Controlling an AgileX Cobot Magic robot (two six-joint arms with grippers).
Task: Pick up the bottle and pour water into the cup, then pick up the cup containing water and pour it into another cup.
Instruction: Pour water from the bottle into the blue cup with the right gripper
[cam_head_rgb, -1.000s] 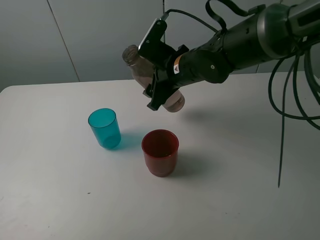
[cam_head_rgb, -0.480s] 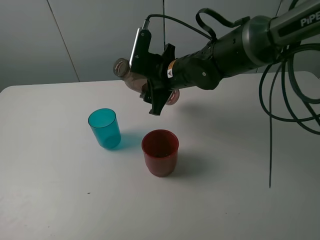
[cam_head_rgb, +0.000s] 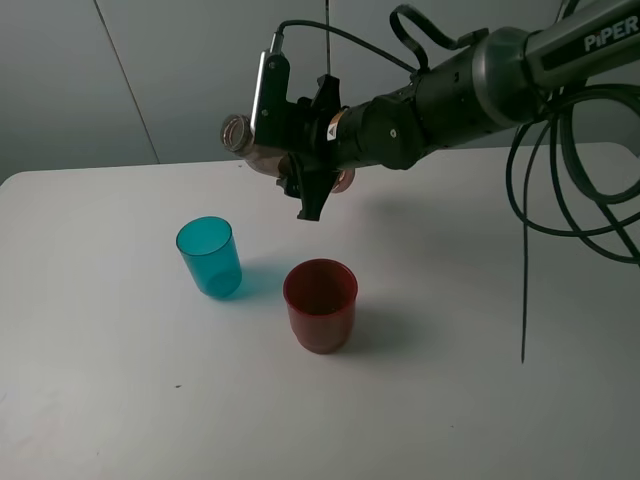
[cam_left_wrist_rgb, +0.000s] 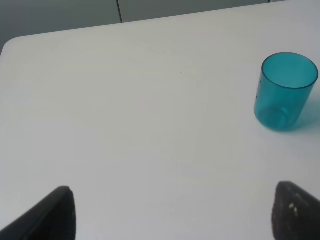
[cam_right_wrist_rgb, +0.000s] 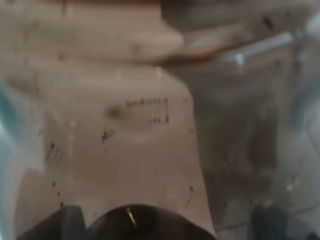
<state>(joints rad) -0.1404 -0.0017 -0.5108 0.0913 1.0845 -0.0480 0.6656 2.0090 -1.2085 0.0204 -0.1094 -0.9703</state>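
In the high view, the right gripper (cam_head_rgb: 310, 165) clamped the bottle (cam_head_rgb: 258, 150), tipped nearly level above the worktop (cam_head_rgb: 450, 340). The teal cup (cam_head_rgb: 210, 257) and red cup (cam_head_rgb: 320, 305) stood apart, clear of the edges. The arm (cam_head_rgb: 480, 80) read "PiPER". In the left wrist view, the left gripper (cam_left_wrist_rgb: 175, 214) gaped open. In the right wrist view, the bottle's print was unreadable.

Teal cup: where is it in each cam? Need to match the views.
Exterior high: the teal cup stands left of centre, left of the red cup.
Left wrist: the teal cup stands upright on the table, far from its rounded corner.
Right wrist: not clearly in it; the bottle fills the picture.
Shared landmark: the table's rounded corner, seen in the exterior and left wrist views.
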